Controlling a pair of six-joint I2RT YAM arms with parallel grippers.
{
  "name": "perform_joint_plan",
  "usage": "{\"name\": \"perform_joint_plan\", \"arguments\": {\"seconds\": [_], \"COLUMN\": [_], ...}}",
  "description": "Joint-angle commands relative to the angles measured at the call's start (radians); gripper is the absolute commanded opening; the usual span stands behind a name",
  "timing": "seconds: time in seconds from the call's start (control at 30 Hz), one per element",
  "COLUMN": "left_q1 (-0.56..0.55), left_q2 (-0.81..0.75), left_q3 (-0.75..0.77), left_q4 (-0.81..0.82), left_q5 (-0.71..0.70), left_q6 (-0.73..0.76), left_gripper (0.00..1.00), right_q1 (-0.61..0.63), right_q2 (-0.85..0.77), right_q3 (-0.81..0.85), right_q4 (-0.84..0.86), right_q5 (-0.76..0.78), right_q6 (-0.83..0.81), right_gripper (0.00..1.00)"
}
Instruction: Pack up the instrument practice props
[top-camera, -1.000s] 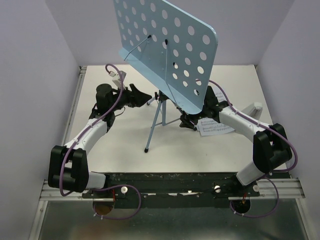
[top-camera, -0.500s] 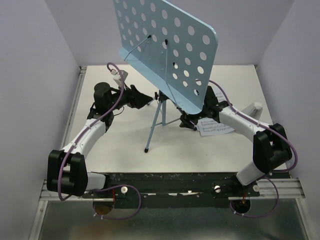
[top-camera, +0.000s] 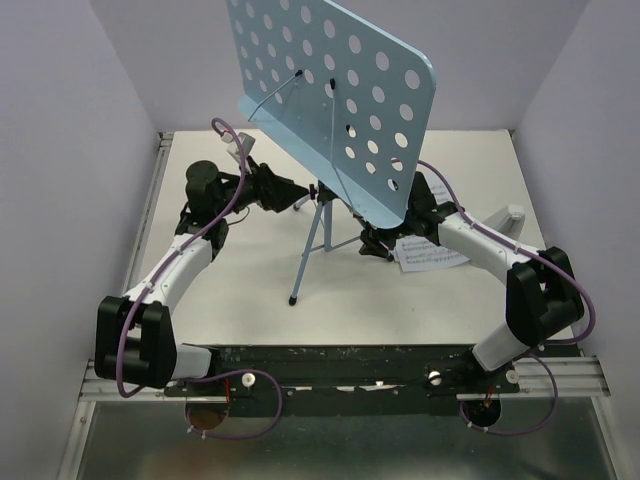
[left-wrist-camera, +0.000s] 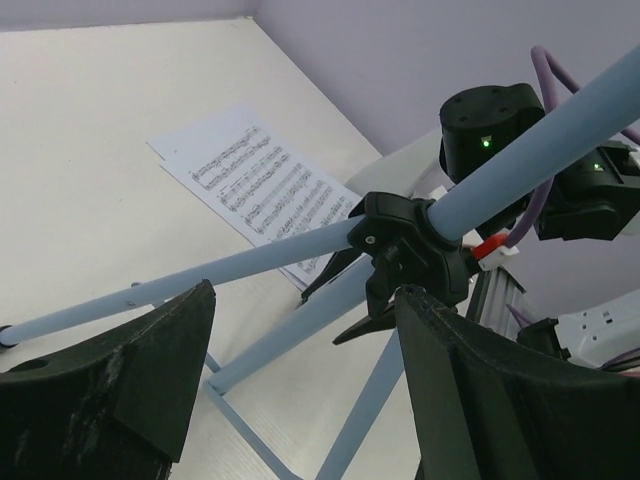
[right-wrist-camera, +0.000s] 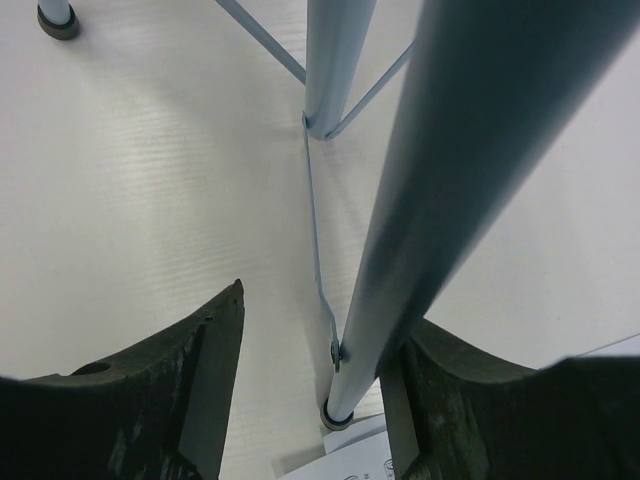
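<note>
Showing a light-blue stand (top-camera: 345, 160) upright at mid-table, tripod legs (top-camera: 306, 250) spread, near-left foot (top-camera: 292, 298) planted on the white table (top-camera: 240, 290), perforated tray (top-camera: 360, 75) tilted high toward the far wall (top-camera: 480, 60). Seen from above with two printed sheets (top-camera: 432, 255) lying flat and overlapping just right of the legs, partly under the tray's right edge. Flanked by both arms: left gripper (top-camera: 292, 197) reaching in from the left, level with the black collar (top-camera: 320, 190) joining legs to pole; right gripper (top-camera: 372, 245) low on the right, between legs and sheets.

Viewed from the left wrist: left gripper spread wide, fingers (left-wrist-camera: 130, 390) well apart and pinching nothing, collar just beyond the tips and untouched. Beyond the collar, sheets flat on the table and right arm (left-wrist-camera: 490, 120) showing green lights.

Viewed from the right wrist: right gripper parted too, with one leg (right-wrist-camera: 450, 150) running down between its fingers, hard by one finger and well clear of the other; touching or not, impossible to tell. Down past the tips, that leg's black foot (right-wrist-camera: 338, 412) resting on the table beside the corner of a sheet. Farther off, another foot (right-wrist-camera: 55, 20) at upper left and the centre tube (right-wrist-camera: 335, 60) with thin braces.
</note>
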Motion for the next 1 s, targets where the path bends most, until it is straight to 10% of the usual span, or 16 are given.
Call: {"name": "perform_joint_plan", "arguments": {"seconds": [0.0, 0.43, 0.97], "left_q1": [-0.003, -0.006, 0.009], "left_q2": [0.032, 0.050, 0.003], "left_q3": [0.042, 0.036, 0.040], "left_q4": [0.035, -0.005, -0.036], "left_q5": [-0.060, -0.132, 0.095], "left_q6": [-0.057, -0.065, 0.113], "left_gripper": [0.82, 0.83, 0.83], "right_q1": [0.002, 0.003, 0.002], "right_q2": [-0.011, -0.006, -0.001], "right_q3": [-0.006, -0.003, 0.000], "right_q4": [0.009, 0.012, 0.012], "right_q5": [0.009, 0.011, 0.009], "right_q6": [-0.014, -0.013, -0.013], "right_gripper": [0.62, 0.62, 0.63]}}
